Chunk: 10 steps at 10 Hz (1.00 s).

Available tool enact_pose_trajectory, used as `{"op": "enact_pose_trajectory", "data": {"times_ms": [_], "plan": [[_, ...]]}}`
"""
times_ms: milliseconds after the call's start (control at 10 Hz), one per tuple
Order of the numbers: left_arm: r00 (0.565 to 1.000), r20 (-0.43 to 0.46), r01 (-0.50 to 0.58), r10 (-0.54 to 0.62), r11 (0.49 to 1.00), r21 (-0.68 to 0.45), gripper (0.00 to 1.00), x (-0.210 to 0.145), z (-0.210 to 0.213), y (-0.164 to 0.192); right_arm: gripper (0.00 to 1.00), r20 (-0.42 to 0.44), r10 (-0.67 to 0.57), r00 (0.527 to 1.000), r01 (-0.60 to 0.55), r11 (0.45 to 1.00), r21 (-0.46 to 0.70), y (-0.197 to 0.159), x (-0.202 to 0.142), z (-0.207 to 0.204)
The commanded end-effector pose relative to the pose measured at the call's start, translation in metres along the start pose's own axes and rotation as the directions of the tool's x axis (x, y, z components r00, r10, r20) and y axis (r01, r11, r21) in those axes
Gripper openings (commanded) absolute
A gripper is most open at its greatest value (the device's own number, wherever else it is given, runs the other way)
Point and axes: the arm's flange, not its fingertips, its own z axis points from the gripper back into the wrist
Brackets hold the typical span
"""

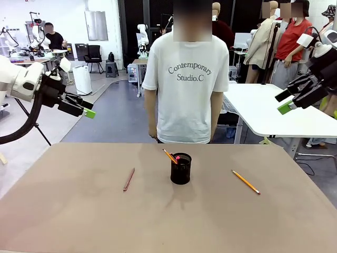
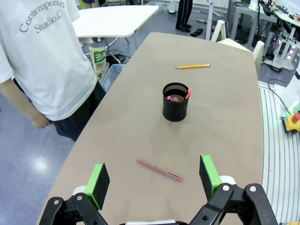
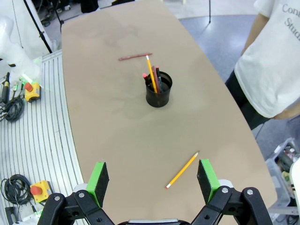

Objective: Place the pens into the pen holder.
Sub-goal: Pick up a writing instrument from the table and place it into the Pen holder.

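Pen holder [image 1: 180, 169], black mesh, holds pens [image 3: 151, 77]; left claw [image 2: 154, 180], right claw [image 3: 152, 180] spread apart.

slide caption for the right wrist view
Open right tool over the table; a yellow pencil and a reddish-brown pen lie loose either side of the black pen holder

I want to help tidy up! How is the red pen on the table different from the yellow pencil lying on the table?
The red pen is reddish-brown; the yellow pencil is yellow-orange. The red pen lies left of the holder, the yellow pencil right of it. Both lie flat on the table, outside the holder.
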Motion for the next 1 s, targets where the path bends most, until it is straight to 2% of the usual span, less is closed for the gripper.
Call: {"op": "enact_pose_trajectory", "data": {"times_ms": [0,100,200,300,600,900], "plan": [[1.0,0.0,0.003,-0.003,1.0,0.002,1.0,0.002,0.0,0.001,1.0,0.0,0.0,1.0,0.0,1.0,0.0,0.0,0.0,0.0],[1.0,0.0,0.003,-0.003,1.0,0.002,1.0,0.002,0.0,0.001,1.0,-0.021,-0.057,0.998,0.057,0.998,0.004,-0.006,0.006,-0.011],[1.0,0.0,0.003,-0.003,1.0,0.002,1.0,0.002,0.0,0.001,1.0,-0.137,-0.129,0.982,0.127,0.992,-0.024,-0.022,0.015,-0.021],[1.0,0.0,0.003,-0.003,1.0,0.002,1.0,0.002,0.0,0.001,1.0,-0.179,-0.164,0.97,0.163,0.986,-0.022,-0.029,0.021,-0.028],[1.0,0.0,0.003,-0.003,1.0,0.002,1.0,0.002,0.0,0.001,1.0,-0.347,-0.18,0.92,0.183,0.983,-0.025,-0.045,0.04,-0.059],[1.0,0.0,0.003,-0.003,1.0,0.002,1.0,0.002,0.0,0.001,1.0,-0.469,-0.227,0.853,0.209,0.974,-0.093,-0.066,0.033,-0.11]]}}
